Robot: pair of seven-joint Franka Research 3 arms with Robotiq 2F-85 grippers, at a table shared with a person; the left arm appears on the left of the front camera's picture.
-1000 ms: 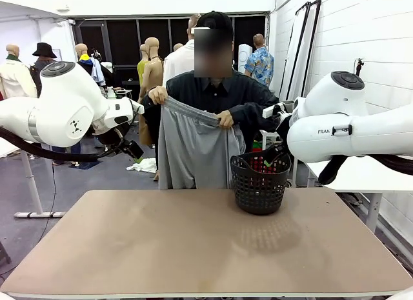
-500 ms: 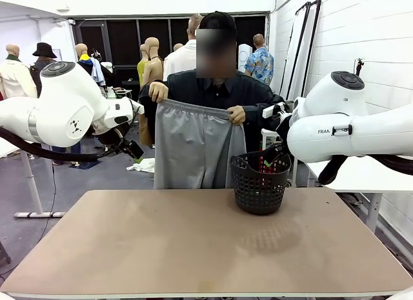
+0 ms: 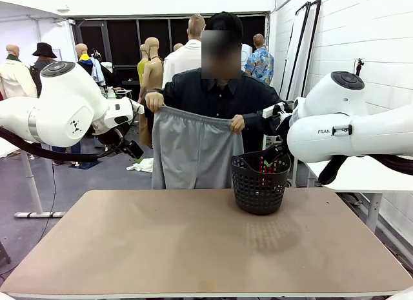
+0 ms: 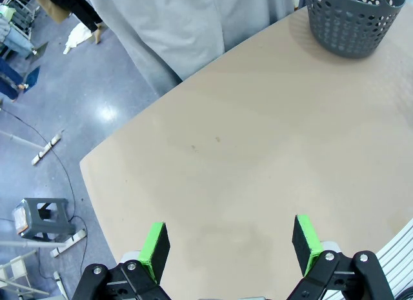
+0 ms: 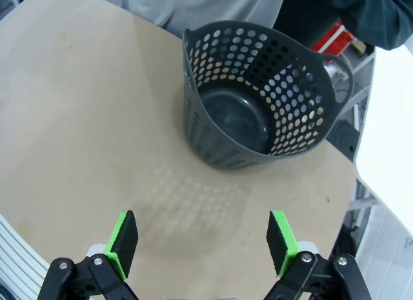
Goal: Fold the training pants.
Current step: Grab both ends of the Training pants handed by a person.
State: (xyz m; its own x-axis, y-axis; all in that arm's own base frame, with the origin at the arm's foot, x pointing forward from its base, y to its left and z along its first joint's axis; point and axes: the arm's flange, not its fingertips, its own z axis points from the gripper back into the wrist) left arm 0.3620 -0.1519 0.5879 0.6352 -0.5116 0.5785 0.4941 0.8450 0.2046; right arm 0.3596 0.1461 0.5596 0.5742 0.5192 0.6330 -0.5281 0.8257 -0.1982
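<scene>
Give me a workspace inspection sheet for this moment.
Surface: tan table, flat, carries the basket.
Job's things: training pants unfolded, hanging behind the table's far edge, held up by the waistband in the person's hands.
Clutter: black mesh basket upright at far right, nothing in it.
Grippers: left tool and right tool open, above the table, holding nothing.
Cables: black cable slung under the left arm.
Surroundings: white cloth on floor; stool; mannequins behind.
</scene>
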